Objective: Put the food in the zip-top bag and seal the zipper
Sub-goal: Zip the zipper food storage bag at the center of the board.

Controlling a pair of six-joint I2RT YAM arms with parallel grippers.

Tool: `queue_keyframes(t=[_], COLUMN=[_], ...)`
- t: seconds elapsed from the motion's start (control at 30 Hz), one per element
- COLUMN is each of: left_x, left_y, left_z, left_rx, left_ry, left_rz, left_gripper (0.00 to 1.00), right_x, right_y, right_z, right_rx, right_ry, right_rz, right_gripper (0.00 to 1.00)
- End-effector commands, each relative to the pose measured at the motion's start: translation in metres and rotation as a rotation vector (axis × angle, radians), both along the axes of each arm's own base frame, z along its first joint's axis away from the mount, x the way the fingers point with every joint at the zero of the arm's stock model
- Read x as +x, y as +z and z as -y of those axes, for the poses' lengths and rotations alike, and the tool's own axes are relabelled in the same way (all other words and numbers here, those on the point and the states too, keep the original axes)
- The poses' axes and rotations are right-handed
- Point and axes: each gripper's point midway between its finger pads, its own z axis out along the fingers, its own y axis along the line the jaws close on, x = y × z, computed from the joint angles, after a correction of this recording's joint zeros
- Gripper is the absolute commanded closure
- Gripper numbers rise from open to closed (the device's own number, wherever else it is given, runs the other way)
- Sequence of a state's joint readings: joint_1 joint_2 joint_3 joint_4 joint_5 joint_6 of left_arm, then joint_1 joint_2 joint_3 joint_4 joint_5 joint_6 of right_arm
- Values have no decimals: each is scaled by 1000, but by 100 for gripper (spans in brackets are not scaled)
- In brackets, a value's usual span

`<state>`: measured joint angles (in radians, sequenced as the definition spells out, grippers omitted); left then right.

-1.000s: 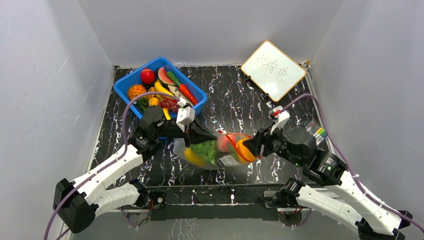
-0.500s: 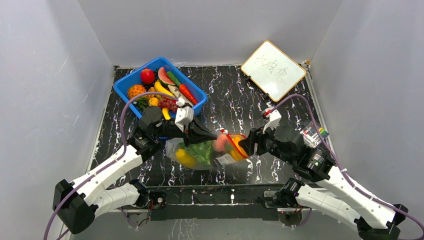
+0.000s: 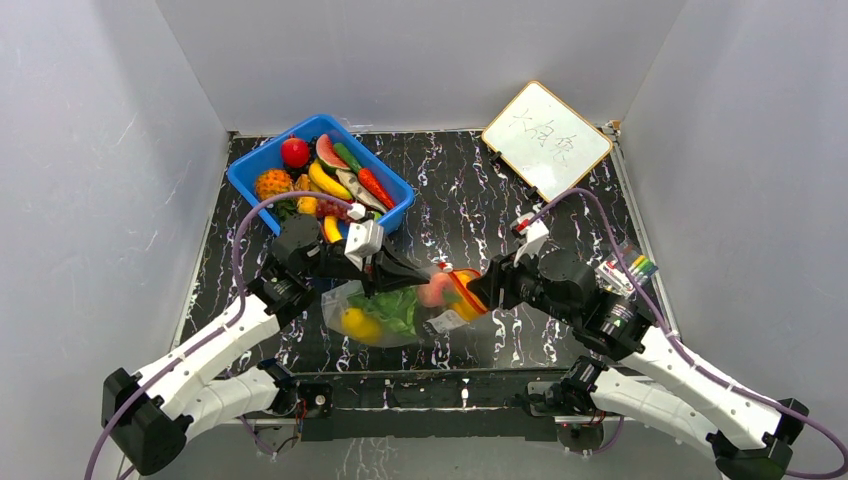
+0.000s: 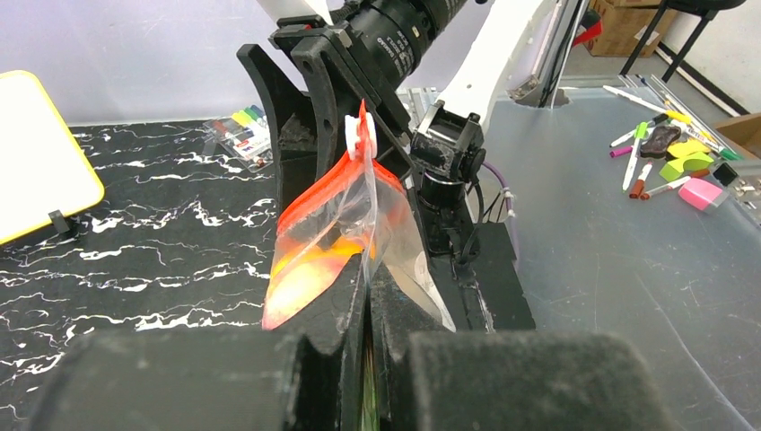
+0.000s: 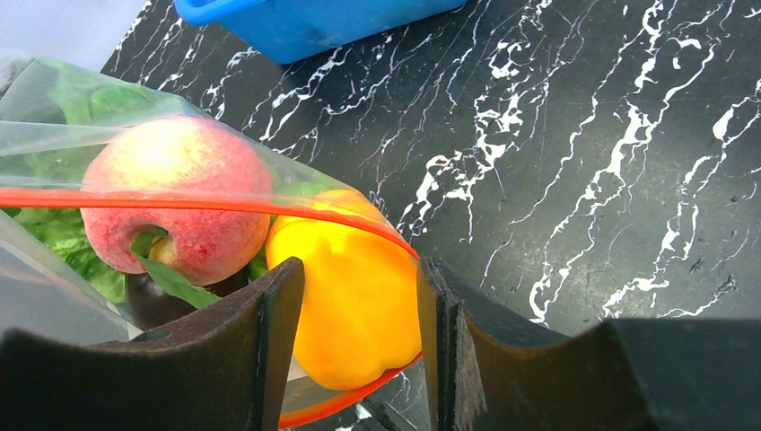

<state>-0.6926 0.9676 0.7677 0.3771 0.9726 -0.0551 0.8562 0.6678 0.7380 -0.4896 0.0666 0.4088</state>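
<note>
The clear zip-top bag (image 3: pixel 395 318) hangs between my two grippers over the middle of the table. It holds green lettuce (image 3: pixel 400 305), a yellow fruit (image 3: pixel 355 322), a peach (image 3: pixel 437 290) and a yellow pepper (image 5: pixel 350 305). My left gripper (image 3: pixel 425 283) is shut on the bag's upper edge (image 4: pixel 370 269), just below the red-orange zipper (image 4: pixel 319 193) and its white slider (image 4: pixel 359 135). My right gripper (image 3: pixel 478 292) is at the bag's mouth. Its fingers (image 5: pixel 278 332) sit against both sides of the pepper, with the zipper strip (image 5: pixel 54 197) looping around pepper and peach (image 5: pixel 175 197).
A blue bin (image 3: pixel 255 175) at the back left holds several more toy foods. Its corner shows in the right wrist view (image 5: pixel 305 22). A yellow-framed whiteboard (image 3: pixel 545 140) lies at the back right. A pack of markers (image 3: pixel 628 268) lies near the right edge.
The right gripper and the bag have shifted left. The right gripper has followed the bag's mouth, and the bag's body now sits further left and lower.
</note>
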Motion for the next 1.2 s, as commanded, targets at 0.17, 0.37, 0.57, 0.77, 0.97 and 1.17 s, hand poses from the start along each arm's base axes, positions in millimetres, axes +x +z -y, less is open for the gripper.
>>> queue_keyframes(t=[0.17,0.37,0.57,0.77,0.97,1.17], left_x=[-32,-38,-32,-4,13,13], left_y=[41,52,55,27,-3,-14], left_z=[-17,-20,-19,-14,-2,6], left_rx=[-80,-108,-115,-49,-67,-128], left_ry=[-105,-119,-81,46,93,55], left_rz=[181,200,205,162,51,-21], left_gripper=[100,100,100,100,100,100], right_x=[-20,-29,-34,-39,-32,-16], right_y=[59,51,50,124,147,121], right_z=[2,2,-4,10,26,49], right_rx=[105,108,130,286,323,223], right_ry=[93,117,159,81,-101,-291], right_rz=[101,63,55,83,-81,-151], right_gripper=[52,53,89,100,100,100])
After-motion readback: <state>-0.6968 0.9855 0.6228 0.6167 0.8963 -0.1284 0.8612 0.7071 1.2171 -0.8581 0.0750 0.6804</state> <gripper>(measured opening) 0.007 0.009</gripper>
